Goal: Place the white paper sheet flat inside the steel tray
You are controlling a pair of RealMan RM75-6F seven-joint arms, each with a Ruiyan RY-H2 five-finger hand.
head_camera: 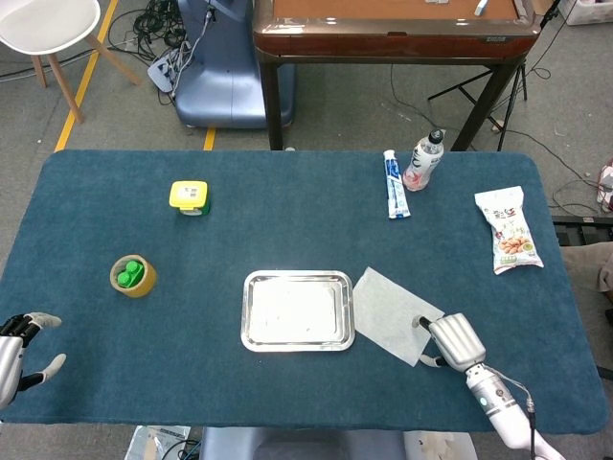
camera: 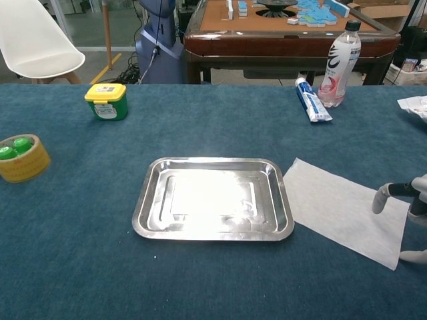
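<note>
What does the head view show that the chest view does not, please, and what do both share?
Only the head view shows the left hand, held open at the table's near left edge, and the whole snack bag. Only the chest view shows most of the game pieces on the brown table behind. Both show the steel tray, the white paper sheet lying beside it, and the right hand with fingers at the sheet's outer edge.

- A grey floor (head_camera: 345, 105) is crossed by a yellow line (head_camera: 88, 69).
- A wooden table (head_camera: 388, 29) and white chair (head_camera: 43, 24) are seen.
</note>
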